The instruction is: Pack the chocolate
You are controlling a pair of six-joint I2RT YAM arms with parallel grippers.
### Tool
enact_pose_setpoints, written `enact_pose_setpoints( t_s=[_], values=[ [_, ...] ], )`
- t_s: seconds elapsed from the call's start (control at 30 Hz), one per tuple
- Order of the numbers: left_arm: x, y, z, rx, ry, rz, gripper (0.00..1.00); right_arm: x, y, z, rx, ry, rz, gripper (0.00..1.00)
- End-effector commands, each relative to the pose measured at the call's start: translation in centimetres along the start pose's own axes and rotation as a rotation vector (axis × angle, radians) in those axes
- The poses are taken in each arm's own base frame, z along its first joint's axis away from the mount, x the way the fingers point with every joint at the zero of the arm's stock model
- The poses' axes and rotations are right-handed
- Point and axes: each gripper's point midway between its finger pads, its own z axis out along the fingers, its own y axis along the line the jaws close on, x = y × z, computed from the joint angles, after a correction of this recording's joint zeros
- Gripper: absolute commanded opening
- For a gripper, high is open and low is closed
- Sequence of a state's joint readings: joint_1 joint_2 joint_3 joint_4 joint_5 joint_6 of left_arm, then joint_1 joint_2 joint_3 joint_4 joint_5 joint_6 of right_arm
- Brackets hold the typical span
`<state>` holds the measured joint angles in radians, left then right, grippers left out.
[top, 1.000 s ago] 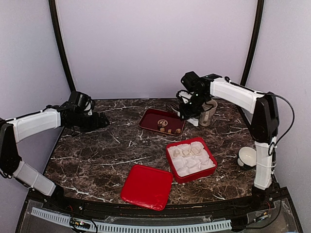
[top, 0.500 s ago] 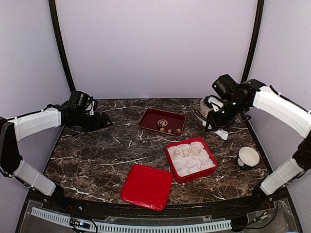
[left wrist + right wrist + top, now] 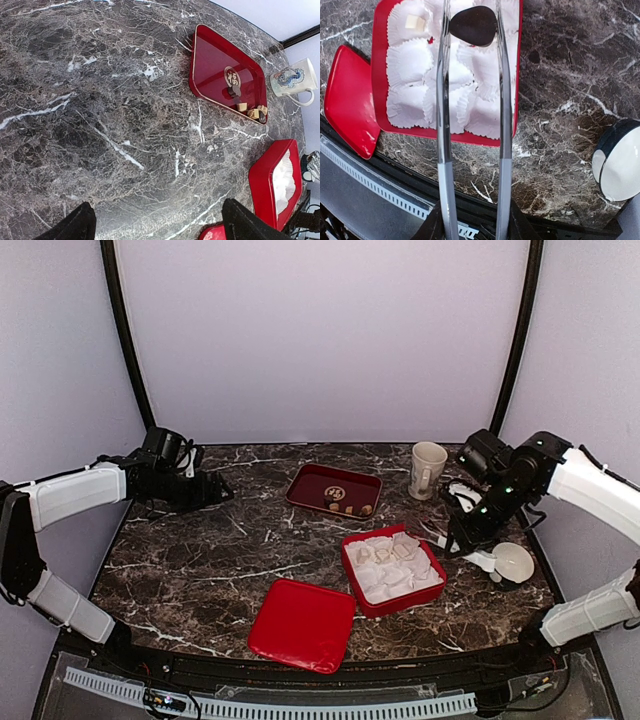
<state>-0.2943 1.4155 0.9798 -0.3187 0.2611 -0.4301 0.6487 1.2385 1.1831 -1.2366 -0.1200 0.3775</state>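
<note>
Right tool (image 3: 472,226): pressed together on the tongs (image 3: 443,130). The tong tips pinch one dark chocolate (image 3: 473,25). This piece is over the white cups (image 3: 410,62) of the red box (image 3: 376,75), close to the box wall nearest the bowl (image 3: 620,165). Contact with a cup cannot be determined. One cup holds a cream piece (image 3: 415,21). The red lid (image 3: 347,100) lies beside the box.

Left tool (image 3: 160,227): spread, holding nothing, above bare tabletop (image 3: 100,125). Further chocolates (image 3: 252,111) lie in the dark red tray (image 3: 210,55), near the mug (image 3: 292,80).
</note>
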Motion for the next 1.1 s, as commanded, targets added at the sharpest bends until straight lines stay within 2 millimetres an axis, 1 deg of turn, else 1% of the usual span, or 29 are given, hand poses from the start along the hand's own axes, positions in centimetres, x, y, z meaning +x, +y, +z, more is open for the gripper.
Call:
enact_pose_setpoints(
  t_s=[0.0,0.2,0.37,0.83,1.07],
  values=[
    [0.3,0.0,0.2,0.015,0.0,-0.01,0.9,2.3,-0.3,1.2,0.01,0.062,0.02,0.27],
    [0.7,0.4,0.3,0.007,0.0,-0.03,0.89,2.1,-0.2,2.4,0.023,0.079,0.016,0.27],
    [0.9,0.5,0.0,0.0,-0.003,-0.037,0.89,1.8,-0.6,3.2,0.057,0.09,0.01,0.28],
    [0.8,0.5,0.1,0.0,-0.006,-0.05,0.89,2.0,-1.2,3.8,0.086,0.107,0.003,0.31],
    [0.6,0.4,0.4,0.001,0.0,-0.046,0.89,2.2,-1.2,4.0,0.089,0.113,0.001,0.34]
  ],
)
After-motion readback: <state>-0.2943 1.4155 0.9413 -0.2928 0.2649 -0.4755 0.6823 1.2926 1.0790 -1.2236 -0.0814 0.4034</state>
